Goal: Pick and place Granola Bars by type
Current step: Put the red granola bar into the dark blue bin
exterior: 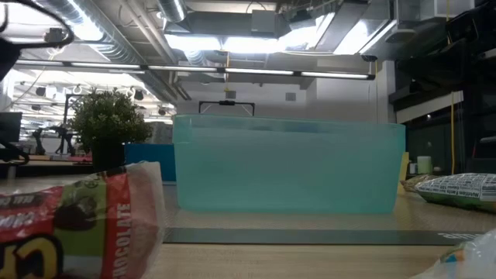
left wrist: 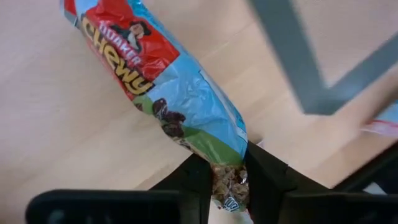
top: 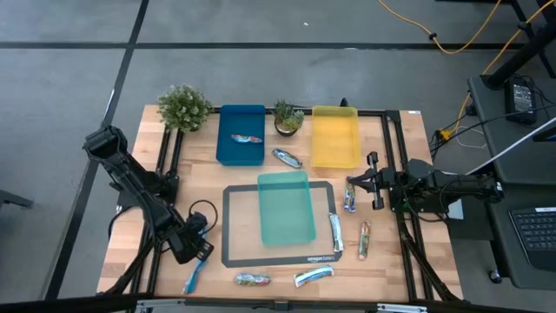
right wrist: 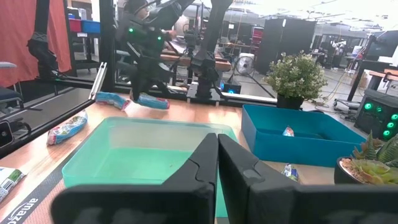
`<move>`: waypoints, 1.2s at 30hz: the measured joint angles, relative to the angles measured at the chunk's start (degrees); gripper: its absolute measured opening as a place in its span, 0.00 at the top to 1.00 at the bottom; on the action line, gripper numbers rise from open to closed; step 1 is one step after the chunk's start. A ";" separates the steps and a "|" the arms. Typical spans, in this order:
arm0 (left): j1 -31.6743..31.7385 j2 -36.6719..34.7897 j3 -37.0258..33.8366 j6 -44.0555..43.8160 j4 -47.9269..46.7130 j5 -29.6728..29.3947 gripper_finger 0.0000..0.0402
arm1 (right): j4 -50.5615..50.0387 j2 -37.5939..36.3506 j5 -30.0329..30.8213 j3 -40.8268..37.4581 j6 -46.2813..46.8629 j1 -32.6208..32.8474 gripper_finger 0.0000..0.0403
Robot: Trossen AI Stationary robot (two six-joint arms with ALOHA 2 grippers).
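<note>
Granola bars lie scattered on the table: one in the blue tray (top: 246,137), one between the trays (top: 287,157), three right of the teal tray (top: 350,202) (top: 335,233) (top: 364,239), and three at the near edge (top: 252,279) (top: 313,276). My left gripper (top: 198,250) (left wrist: 229,171) is at the near left, shut on a blue-red bar (top: 193,276) (left wrist: 155,74). My right gripper (top: 351,184) (right wrist: 217,140) is shut on nothing. It hovers right of the teal tray (top: 287,207) and points across it. My left gripper pinches the blue-red bar between its two fingers at one crimped end (left wrist: 229,183). The bar reaches straight away from the fingertips, toward the table's far side. Whether it lies on the wood or hangs just above it, I cannot tell.
The blue tray (top: 224,148), yellow tray (top: 334,158) and teal tray stand mid-table, the teal one on a dark mat (top: 234,252). Two potted plants (top: 184,106) (top: 287,116) are at the far edge. In the low view, a bar (exterior: 77,225) fills the near left.
</note>
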 joint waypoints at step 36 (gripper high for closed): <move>23.08 -0.31 19.28 55.51 -0.29 -2.32 0.85 | -0.02 0.00 -0.01 -0.01 -0.02 0.01 0.96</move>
